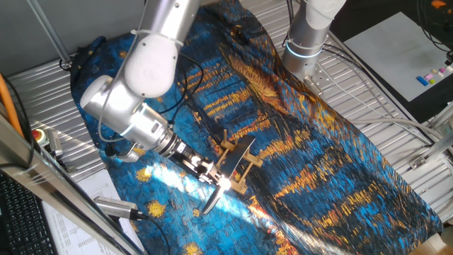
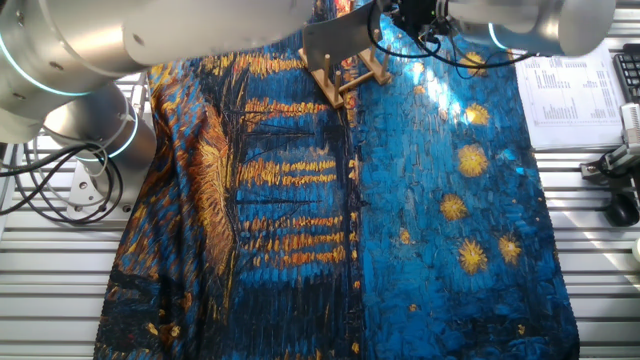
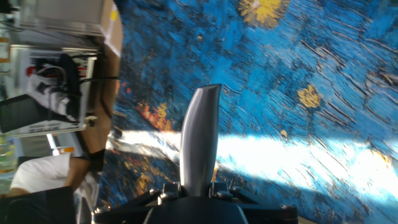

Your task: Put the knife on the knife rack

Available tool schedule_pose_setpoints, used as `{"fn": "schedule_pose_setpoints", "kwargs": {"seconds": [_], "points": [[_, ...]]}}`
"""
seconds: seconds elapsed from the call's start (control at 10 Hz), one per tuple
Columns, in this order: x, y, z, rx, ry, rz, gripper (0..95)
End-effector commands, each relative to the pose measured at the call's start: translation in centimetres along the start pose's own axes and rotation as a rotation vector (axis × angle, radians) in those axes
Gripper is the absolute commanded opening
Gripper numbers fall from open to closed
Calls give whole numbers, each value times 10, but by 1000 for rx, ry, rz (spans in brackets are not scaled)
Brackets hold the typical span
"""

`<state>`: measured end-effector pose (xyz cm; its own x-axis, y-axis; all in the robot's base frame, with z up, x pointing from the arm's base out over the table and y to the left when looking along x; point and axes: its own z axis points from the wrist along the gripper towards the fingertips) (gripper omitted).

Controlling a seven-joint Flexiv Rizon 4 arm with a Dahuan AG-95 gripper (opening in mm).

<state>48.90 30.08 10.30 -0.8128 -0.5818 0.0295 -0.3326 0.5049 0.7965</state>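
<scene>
Placement step: gripper (image 1: 216,179) clamped on knife (image 1: 237,160) handle, blade over knife rack (image 1: 239,170) on blue cloth (image 1: 318,163); next probably seat blade in slot, then release.

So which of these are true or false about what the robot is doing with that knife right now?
1. The claw grips the knife by its handle. True.
2. The knife lies flat on the cloth, away from the knife rack. False: its blade is at the rack, held up on edge.
3. The cloth is plain white. False: it is blue with yellow-orange painted swirls and stars.
4. The rack is light-brown wood. True.
5. Printed paper lies beside the cloth. True.
</scene>
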Motion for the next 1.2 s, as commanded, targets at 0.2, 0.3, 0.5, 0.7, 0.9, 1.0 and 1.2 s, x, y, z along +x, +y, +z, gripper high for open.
{"fn": "schedule_pose_setpoints", "kwargs": {"seconds": [0.2,0.3,0.5,0.7,0.9,1.0,1.2], "points": [[0,0,1,-19,-11,-21,0],[0,0,1,-31,-16,-25,0],[0,-2,2,-51,-22,-27,0],[0,-2,2,-63,-24,-32,0],[0,-3,2,-73,-28,-39,0],[1,-4,3,-76,-30,-44,0],[1,-5,3,-90,-35,-52,0]]}}
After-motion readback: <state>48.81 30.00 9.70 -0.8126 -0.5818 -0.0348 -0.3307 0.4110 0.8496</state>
